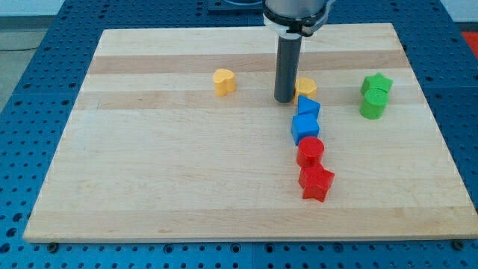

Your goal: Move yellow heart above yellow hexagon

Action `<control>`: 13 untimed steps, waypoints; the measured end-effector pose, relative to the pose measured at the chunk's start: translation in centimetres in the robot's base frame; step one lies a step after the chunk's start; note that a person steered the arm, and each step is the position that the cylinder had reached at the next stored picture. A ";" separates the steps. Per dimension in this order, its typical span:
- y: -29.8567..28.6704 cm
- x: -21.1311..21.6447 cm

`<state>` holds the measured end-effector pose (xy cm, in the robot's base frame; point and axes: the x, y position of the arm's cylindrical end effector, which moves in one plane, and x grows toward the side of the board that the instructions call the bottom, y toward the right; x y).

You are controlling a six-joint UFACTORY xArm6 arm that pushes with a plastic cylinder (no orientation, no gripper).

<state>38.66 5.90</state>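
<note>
The yellow heart (223, 81) lies on the wooden board toward the view's top, left of centre. The yellow hexagon (306, 87) lies to its right, partly hidden behind the rod. My tip (284, 100) rests on the board just left of the yellow hexagon, close to touching it, and well to the right of the yellow heart. The heart and hexagon sit at about the same height in the view.
Below the hexagon runs a column of blocks: a blue triangular block (308, 107), a blue cube-like block (305, 128), a red cylinder (310, 152) and a red star (316, 182). A green star (377, 84) and green cylinder (373, 106) lie at the right.
</note>
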 end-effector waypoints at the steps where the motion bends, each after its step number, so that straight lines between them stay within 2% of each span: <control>1: -0.8 -0.5; 4: -13.8 -0.5; 5: -16.0 -1.4; 7: -12.9 -3.1; 9: -7.5 -3.4; 11: -6.6 -6.0; 13: -4.4 -6.1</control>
<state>32.59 1.48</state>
